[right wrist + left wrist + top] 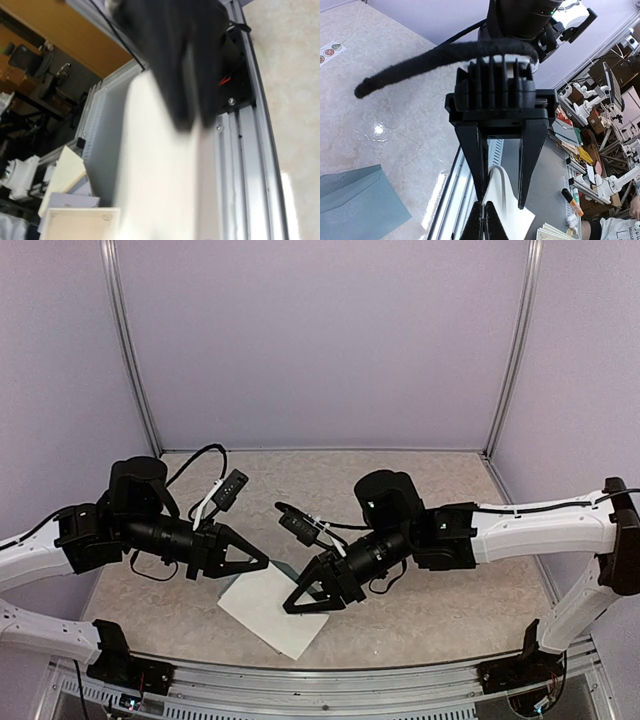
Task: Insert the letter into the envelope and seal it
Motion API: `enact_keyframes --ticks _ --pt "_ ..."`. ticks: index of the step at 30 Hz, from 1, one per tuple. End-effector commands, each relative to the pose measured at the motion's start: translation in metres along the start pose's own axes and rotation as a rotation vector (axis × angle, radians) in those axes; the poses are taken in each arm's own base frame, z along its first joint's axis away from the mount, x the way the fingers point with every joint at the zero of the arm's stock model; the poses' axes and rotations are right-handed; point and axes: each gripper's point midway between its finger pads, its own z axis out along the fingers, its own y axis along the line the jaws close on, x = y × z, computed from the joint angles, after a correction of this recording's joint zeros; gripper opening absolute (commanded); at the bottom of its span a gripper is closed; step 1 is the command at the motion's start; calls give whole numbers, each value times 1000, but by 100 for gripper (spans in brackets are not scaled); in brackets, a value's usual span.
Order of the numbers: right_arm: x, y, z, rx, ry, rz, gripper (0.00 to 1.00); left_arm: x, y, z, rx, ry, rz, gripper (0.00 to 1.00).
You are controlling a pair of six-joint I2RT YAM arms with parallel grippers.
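The letter (pixel 272 618) hangs white side up above the table's front edge. My left gripper (pixel 265 565) is shut on its edge; in the left wrist view the fingertips (pixel 484 212) pinch the curled white sheet (pixel 512 220). My right gripper (pixel 289 607) faces the left one, and its two black fingers (pixel 501 202) stand apart around the sheet's curl. The right wrist view is blurred and partly filled by the pale letter (pixel 160 175). The teal envelope (pixel 355 202) lies flat on the table, and only a sliver of the envelope (pixel 284 571) shows from above.
A white strip of round stickers (pixel 329 50) lies far back on the marble tabletop (pixel 400 480). The metal rail (pixel 330 680) runs along the table's near edge, below the letter. Purple walls close in the back and sides.
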Motion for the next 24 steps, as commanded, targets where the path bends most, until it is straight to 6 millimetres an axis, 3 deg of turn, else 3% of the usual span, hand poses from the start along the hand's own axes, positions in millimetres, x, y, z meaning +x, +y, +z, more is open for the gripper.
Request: enact_keyframes --ticks 1,2,6,8,9,10,11,15,17,20,22,24 --pt "4 12 -12 -30 -16 11 19 -4 1 -9 -8 -27 19 0" --pt "6 12 -13 -27 -21 15 0 -4 2 -11 -11 -31 19 0" --pt "13 11 -17 -19 -30 34 0 -6 3 -16 -17 -44 17 0" --pt "15 10 -18 -12 -33 40 27 -7 4 -18 -17 -50 15 0" --pt "15 9 -18 -8 -36 41 34 -8 4 -19 -18 -54 15 0" --pt "14 10 -20 -6 -45 40 22 -8 5 -19 -19 -57 14 0" --pt "15 9 -21 0 -51 44 0 -8 6 -20 -23 -58 12 0" --pt "15 8 -26 21 -86 43 0 -8 9 -22 -26 -72 -4 0" --pt "13 11 -29 21 -95 32 0 -4 8 -21 -6 -65 -23 31" --pt "9 10 -32 46 -91 16 0 9 10 -15 19 -23 -59 44" --pt "6 9 -33 54 -85 7 0 17 12 -13 23 2 -78 44" --pt "4 8 -35 60 -78 -4 0 21 12 -13 22 14 -87 28"
